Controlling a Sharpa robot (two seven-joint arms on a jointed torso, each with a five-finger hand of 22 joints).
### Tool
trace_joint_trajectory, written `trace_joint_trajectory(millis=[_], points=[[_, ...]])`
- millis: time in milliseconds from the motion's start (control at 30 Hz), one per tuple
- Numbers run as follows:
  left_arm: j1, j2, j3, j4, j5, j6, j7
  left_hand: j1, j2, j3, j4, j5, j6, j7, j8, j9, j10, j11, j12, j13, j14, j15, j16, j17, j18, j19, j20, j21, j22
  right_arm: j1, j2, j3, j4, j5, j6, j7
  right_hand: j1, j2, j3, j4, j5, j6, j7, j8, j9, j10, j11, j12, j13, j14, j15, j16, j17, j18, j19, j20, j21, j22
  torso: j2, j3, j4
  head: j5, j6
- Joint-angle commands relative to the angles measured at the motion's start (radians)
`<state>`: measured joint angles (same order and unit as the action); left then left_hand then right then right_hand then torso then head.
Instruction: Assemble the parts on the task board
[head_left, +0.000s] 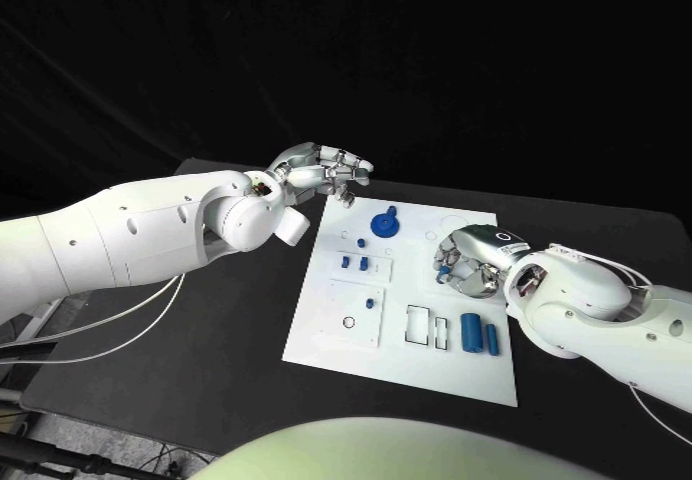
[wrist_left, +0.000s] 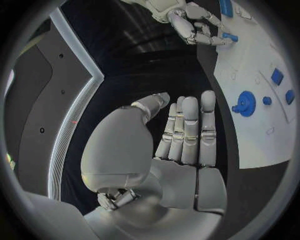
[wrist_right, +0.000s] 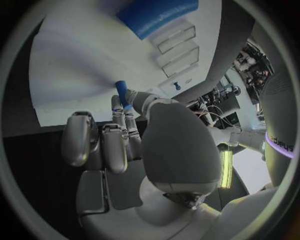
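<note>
A small blue peg is pinched by the right hand over the task board. The left hand, fingers straight and together, is held empty at the board's far corner. Several parts, judged unplaced, are left: two blue cylinders and a blue gear.

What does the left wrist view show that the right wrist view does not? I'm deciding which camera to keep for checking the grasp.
Left wrist view alone: the left hand, holding nothing, its fingers straight and side by side, beside the round blue gear and several small blue pieces on the board.

Right wrist view alone: a close look at the right hand's fingers pinching a small blue peg, with a large blue cylinder beyond.

Both: the white task board, and the right hand holding that peg.
</note>
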<state>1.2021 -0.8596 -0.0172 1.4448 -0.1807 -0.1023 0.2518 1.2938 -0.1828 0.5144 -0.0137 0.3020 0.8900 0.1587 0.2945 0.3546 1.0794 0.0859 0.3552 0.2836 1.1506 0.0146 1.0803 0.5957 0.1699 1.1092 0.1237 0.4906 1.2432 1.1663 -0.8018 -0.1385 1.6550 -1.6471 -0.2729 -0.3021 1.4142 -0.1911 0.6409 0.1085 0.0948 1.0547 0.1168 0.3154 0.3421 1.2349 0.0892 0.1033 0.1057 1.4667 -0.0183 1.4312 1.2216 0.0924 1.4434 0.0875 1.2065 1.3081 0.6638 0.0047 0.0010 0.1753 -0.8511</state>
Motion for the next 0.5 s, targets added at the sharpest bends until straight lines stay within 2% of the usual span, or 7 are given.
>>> trace_joint_trajectory(millis=[33, 200, 333, 500], points=[[0.001, 0.002, 0.001, 0.000, 0.000, 0.013, 0.002, -0.003, 0.007, -0.004, -0.002, -0.001, -0.006, -0.002, 0.005, 0.001, -0.003, -0.001, 0.003, -0.001, -0.006, 0.000, -0.003, -0.001, 0.011, 0.005, -0.003, -0.004, -0.001, 0.001, -0.011, 0.001, 0.019, -0.026, -0.041, -0.015, -0.009, 0.002, 0.005, -0.013, -0.005, -0.006, 0.002, 0.012, 0.083, 0.045, -0.036, -0.006, 0.031, 0.036, -0.005, 0.003, 0.000, -0.018, 0.000, -0.006, 0.007, 0.143, -0.001, 0.0002, -0.0013, 0.001, 0.002], [0.001, 0.003, 0.001, -0.001, 0.000, 0.014, 0.001, -0.003, 0.007, -0.004, -0.002, -0.001, -0.006, -0.002, 0.005, 0.001, -0.003, -0.001, 0.003, -0.001, -0.006, 0.000, -0.003, -0.001, 0.011, 0.005, -0.003, -0.004, -0.001, 0.012, -0.037, 0.004, 0.061, -0.004, -0.060, -0.011, -0.014, -0.002, 0.008, -0.020, -0.005, -0.008, 0.001, 0.015, 0.088, 0.046, -0.036, -0.007, 0.033, 0.036, -0.005, 0.003, 0.000, -0.019, 0.001, -0.006, 0.012, 0.146, -0.001, 0.0003, -0.0014, 0.002, 0.002], [0.001, 0.004, 0.000, -0.003, -0.001, 0.014, 0.000, -0.002, 0.008, -0.004, -0.003, 0.000, -0.006, -0.002, 0.005, 0.001, -0.003, -0.001, 0.004, -0.001, -0.006, 0.000, -0.003, -0.001, 0.011, 0.006, -0.004, -0.004, -0.001, 0.026, -0.059, 0.009, 0.112, 0.019, -0.081, -0.004, -0.016, -0.003, 0.009, -0.022, -0.005, -0.008, 0.001, 0.015, 0.089, 0.045, -0.036, -0.008, 0.034, 0.036, -0.005, 0.003, 0.001, -0.020, 0.002, -0.006, 0.014, 0.147, 0.000, 0.0007, -0.0007, 0.003, 0.003], [0.000, 0.006, 0.000, -0.006, -0.002, 0.014, 0.001, -0.001, 0.008, -0.004, -0.004, 0.000, -0.006, -0.002, 0.006, 0.001, -0.004, -0.001, 0.004, -0.001, -0.006, -0.001, -0.003, -0.001, 0.011, 0.006, -0.004, -0.004, -0.001, 0.032, -0.059, 0.012, 0.165, 0.033, -0.100, 0.008, -0.019, -0.005, 0.011, -0.025, -0.004, -0.009, 0.001, 0.016, 0.092, 0.045, -0.036, -0.009, 0.035, 0.036, -0.005, 0.003, 0.002, -0.020, 0.003, -0.006, 0.017, 0.148, 0.001, 0.0013, -0.0007, 0.003, 0.003]])
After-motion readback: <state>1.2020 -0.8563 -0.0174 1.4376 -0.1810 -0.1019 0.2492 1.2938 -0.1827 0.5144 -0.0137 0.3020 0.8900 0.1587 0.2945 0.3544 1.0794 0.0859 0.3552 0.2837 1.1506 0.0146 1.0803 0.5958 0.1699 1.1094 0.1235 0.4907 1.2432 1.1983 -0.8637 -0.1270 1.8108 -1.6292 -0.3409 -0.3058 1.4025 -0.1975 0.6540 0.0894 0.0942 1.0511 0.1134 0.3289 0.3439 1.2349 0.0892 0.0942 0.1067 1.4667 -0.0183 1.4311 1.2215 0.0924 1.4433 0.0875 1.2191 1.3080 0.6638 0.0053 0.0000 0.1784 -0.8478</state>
